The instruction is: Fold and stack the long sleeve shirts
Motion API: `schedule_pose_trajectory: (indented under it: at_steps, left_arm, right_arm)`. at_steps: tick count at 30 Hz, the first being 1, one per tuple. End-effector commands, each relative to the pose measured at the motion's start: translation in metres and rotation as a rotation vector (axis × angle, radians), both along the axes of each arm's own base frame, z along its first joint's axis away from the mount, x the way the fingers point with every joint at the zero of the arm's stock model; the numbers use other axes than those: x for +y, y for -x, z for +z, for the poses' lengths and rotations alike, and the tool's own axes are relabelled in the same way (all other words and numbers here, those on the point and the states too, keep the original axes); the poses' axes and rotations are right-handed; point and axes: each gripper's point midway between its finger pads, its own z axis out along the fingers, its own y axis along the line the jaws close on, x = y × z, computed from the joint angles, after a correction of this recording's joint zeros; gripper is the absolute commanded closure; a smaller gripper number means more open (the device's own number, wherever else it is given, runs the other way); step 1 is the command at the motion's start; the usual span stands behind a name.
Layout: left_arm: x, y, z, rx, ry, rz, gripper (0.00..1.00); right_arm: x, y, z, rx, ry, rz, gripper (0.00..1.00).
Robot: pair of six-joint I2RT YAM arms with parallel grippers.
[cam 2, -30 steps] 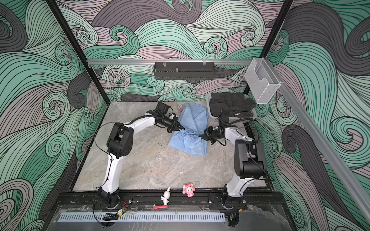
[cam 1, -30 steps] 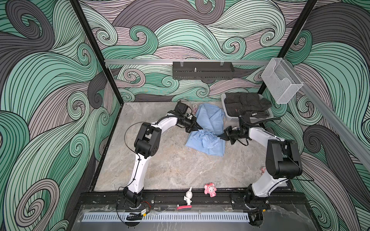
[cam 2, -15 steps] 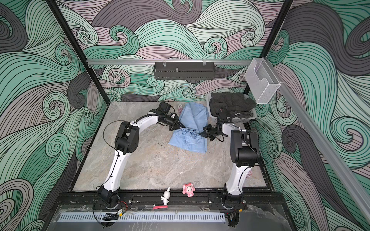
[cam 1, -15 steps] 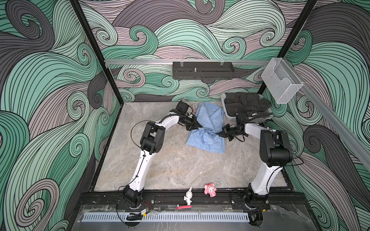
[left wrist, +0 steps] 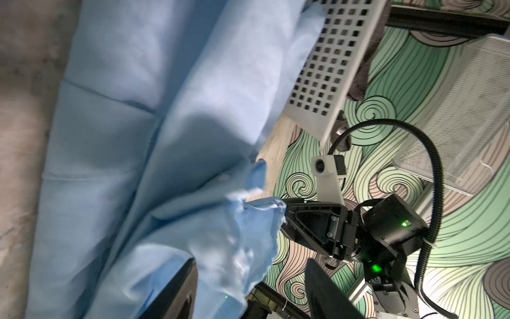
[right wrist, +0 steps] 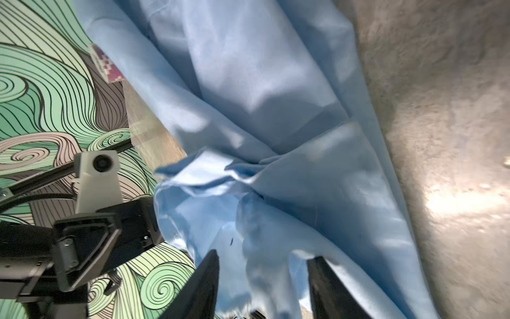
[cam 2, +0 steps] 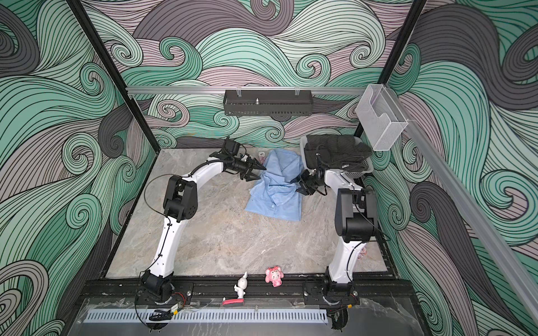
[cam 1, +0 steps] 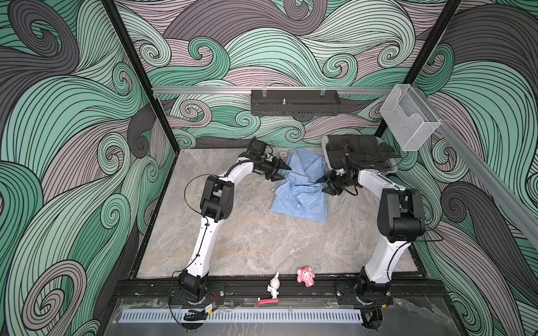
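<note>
A light-blue long sleeve shirt (cam 1: 300, 200) (cam 2: 276, 200) lies crumpled and partly doubled over at the back middle of the table. In both top views my left gripper (cam 1: 286, 173) (cam 2: 262, 173) is at the bunched fold's left end and my right gripper (cam 1: 320, 186) (cam 2: 294, 186) at its right end. Both stand open. In the left wrist view loose cloth (left wrist: 220, 248) hangs between the spread jaws of the left gripper (left wrist: 251, 292). The right wrist view shows shirt cloth (right wrist: 276, 110) running between the parted jaws of the right gripper (right wrist: 265, 287).
A pale basket (cam 1: 391, 168) heaped with dark clothes (cam 1: 358, 148) stands at the back right, close behind my right arm. A small patterned thing (cam 1: 283, 154) lies by the shirt's far edge. A pink pig (cam 1: 305, 275) and a white figurine (cam 1: 274, 286) sit on the front rail.
Both grippers were shut on the shirt's fold and carried it a little toward the back. Both have now opened and the cloth sags loose between their jaws.
</note>
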Motion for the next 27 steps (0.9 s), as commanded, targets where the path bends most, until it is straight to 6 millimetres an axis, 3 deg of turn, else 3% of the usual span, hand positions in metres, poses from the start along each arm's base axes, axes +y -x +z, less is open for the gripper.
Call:
schedule_pose_trajectory:
  at_steps: [1,4,8,13,17,21,24,27]
  left_arm:
    - [0.005,0.003,0.073,-0.135,0.045,-0.003,0.32]
    - [0.016,0.017,0.08,-0.131,0.022,-0.005,0.32]
    - [0.041,0.047,0.069,-0.123,-0.047,0.002,0.33]
    - [0.078,0.095,0.029,-0.084,-0.204,-0.023,0.36]
    - [0.102,0.123,-0.012,-0.029,-0.327,-0.054,0.47]
    - [0.115,0.128,-0.043,0.021,-0.383,-0.051,0.65]
    - [0.114,0.119,-0.056,0.034,-0.409,-0.054,0.67]
    - [0.109,0.103,-0.062,0.029,-0.41,-0.051,0.7]
  right_arm:
    - [-0.015,0.012,0.027,-0.056,0.12,0.037,0.4]
    - [-0.018,0.023,0.039,-0.077,0.158,0.063,0.39]
    - [-0.018,0.042,0.042,-0.08,0.188,0.101,0.39]
    - [0.002,0.068,0.035,-0.078,0.22,0.217,0.46]
    - [0.01,0.093,0.011,-0.036,0.268,0.285,0.61]
    - [0.014,0.111,-0.013,0.01,0.303,0.331,0.74]
    - [0.019,0.112,-0.027,0.033,0.304,0.344,0.8]
    - [0.023,0.1,-0.034,0.038,0.316,0.355,0.82]
